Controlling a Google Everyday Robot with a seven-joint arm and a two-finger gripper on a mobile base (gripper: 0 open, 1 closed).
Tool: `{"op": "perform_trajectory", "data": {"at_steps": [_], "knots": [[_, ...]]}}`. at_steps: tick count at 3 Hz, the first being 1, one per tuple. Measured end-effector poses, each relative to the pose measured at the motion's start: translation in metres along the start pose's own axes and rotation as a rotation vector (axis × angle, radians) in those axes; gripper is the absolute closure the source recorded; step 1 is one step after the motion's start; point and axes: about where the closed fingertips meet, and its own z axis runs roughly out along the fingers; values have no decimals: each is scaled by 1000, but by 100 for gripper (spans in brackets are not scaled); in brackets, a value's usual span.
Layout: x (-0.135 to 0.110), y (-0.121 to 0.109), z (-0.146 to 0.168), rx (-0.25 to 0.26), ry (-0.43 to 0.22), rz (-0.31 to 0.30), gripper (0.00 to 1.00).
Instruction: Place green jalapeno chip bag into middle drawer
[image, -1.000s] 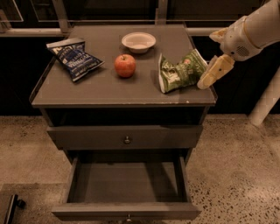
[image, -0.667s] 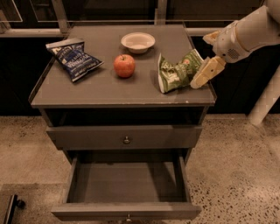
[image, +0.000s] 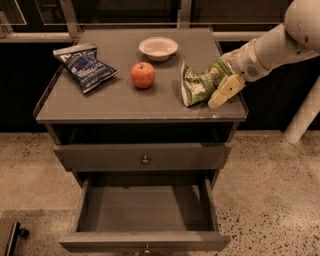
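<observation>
The green jalapeno chip bag (image: 198, 83) stands crumpled on the right side of the grey cabinet top (image: 115, 102). My gripper (image: 220, 89), on a white arm coming in from the upper right, is at the bag's right end and touches it or nearly does. The middle drawer (image: 145, 209) is pulled open low at the front, showing a bare grey floor and low side walls, well below and left of the gripper.
On the cabinet top are a dark blue chip bag (image: 85, 66) at the left, a red apple (image: 143, 75) in the middle and a white bowl (image: 158, 48) at the back. A closed drawer with a round knob (image: 145, 160) sits above the open one. Speckled floor surrounds the cabinet.
My gripper has moved left and slightly down, closing in on the right end of the green bag. The bag and the other objects have stayed in place.
</observation>
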Motion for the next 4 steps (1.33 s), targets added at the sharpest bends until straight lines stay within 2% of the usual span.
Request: {"op": "perform_trajectory", "data": {"at_steps": [1, 2, 4], "knots": [[8, 3, 20, -28, -4, 20, 0], [8, 3, 21, -29, -3, 20, 18], [8, 3, 21, -29, -3, 20, 64]]}}
